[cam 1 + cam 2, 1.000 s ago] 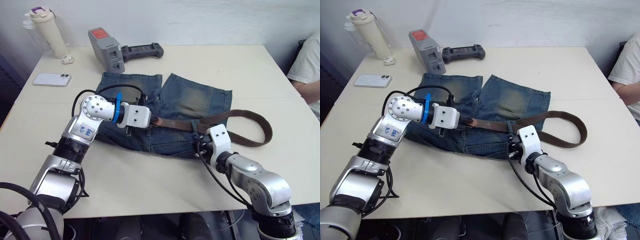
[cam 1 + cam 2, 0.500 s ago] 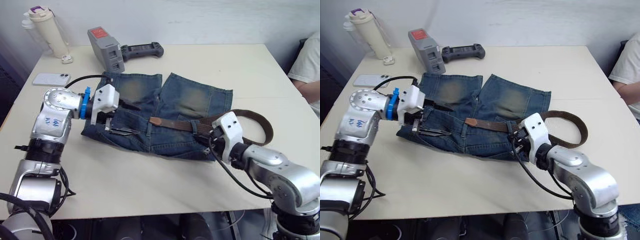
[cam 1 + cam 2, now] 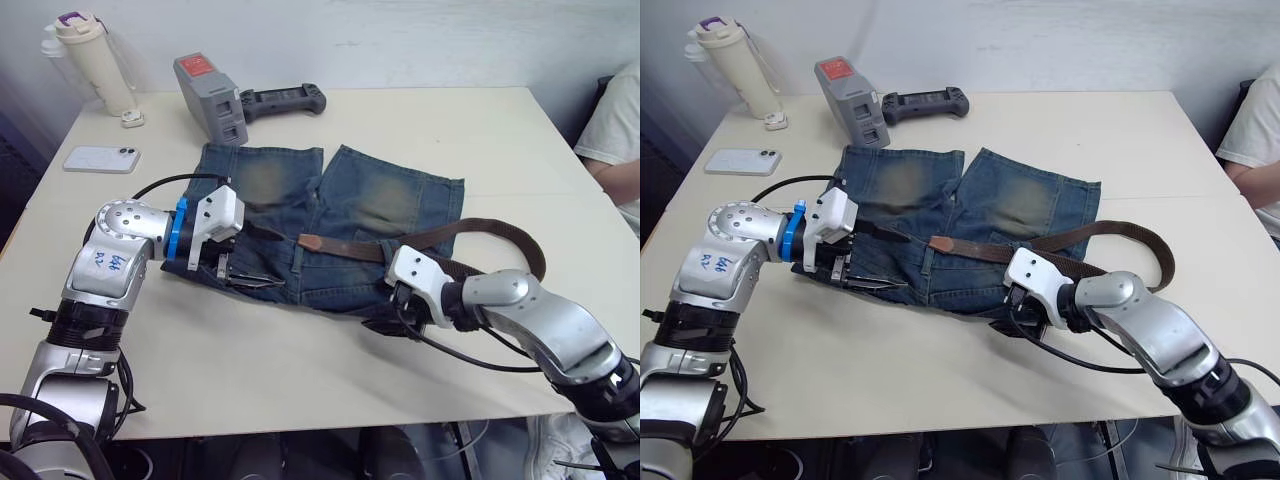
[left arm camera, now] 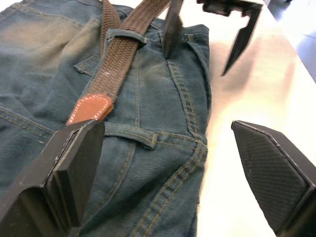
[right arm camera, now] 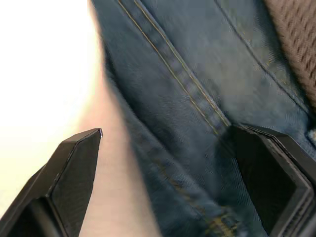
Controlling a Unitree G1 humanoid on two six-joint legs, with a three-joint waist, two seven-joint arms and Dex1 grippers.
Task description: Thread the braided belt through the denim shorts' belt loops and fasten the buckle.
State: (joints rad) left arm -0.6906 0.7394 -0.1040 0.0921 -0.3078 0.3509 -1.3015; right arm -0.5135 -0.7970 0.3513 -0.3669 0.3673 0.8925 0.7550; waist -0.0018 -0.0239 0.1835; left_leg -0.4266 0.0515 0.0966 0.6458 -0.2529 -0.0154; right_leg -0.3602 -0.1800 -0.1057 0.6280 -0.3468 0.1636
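Note:
The denim shorts (image 3: pixel 330 225) lie flat in the middle of the table, waistband toward me. The braided belt (image 3: pixel 480 228) passes through one of the belt loops (image 4: pixel 126 35). Its tan tip (image 4: pixel 91 107) rests on the waistband just short of an unthreaded loop (image 4: pixel 131 137). The rest of the belt curls off to the right of the shorts. The buckle is hidden. My left gripper (image 4: pixel 165 127) stands open over the waistband's left part, holding nothing. My right gripper (image 5: pixel 166 131) is open at the waistband's front edge, one finger (image 5: pixel 266 177) over denim.
At the table's back left are a white phone (image 3: pixel 100 159), a cream bottle (image 3: pixel 95 60), a grey device (image 3: pixel 212 98) and a black controller (image 3: pixel 285 100). A person's sleeve (image 3: pixel 615 130) shows at the right edge. The near table edge runs below both arms.
My left gripper let go of the belt tip, opened and drew back left along the waistband. My right gripper opened and slid left to the waistband's front edge.

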